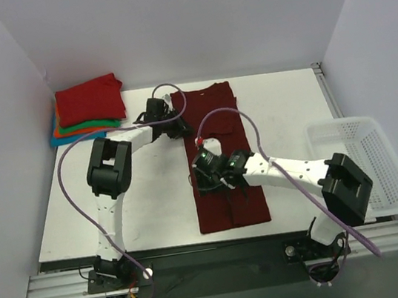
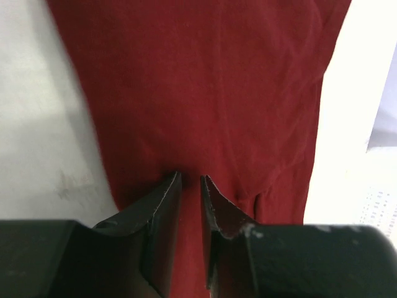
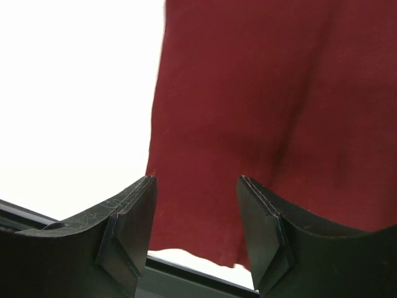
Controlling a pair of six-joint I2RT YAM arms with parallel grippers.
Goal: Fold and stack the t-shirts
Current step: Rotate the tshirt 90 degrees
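From above, the maroon shirt [image 1: 226, 190] is lying on the table [image 1: 290, 105] as one long narrow strip, running from the far side toward the near edge. At the far left corner a stack of folded shirts [image 1: 88, 109] is sitting, with the red one on top and orange, green and blue edges showing beneath it. A white basket [image 1: 366, 161] is resting at the right edge, well apart from the strip. The left gripper [image 1: 176, 128] is reaching to the strip's left edge near its far end. The right gripper [image 1: 205, 181] is hanging over the left edge nearer the middle.

In the left wrist view, the left gripper [image 2: 189, 180] is pointing down onto the maroon shirt [image 2: 217, 93]. Its fingers [image 2: 164, 205] are drawn almost together, leaving only a thin slit with maroon showing in it, and they are not yet gripping any cloth. Pale table [image 2: 37, 124] is showing to the left.

In the right wrist view, the right gripper [image 3: 197, 180] is holding its fingers [image 3: 133, 217] spread wide with nothing between them. The maroon shirt [image 3: 267, 93] is lying beyond them, its left edge and hem in sight against the bright table [image 3: 74, 74].
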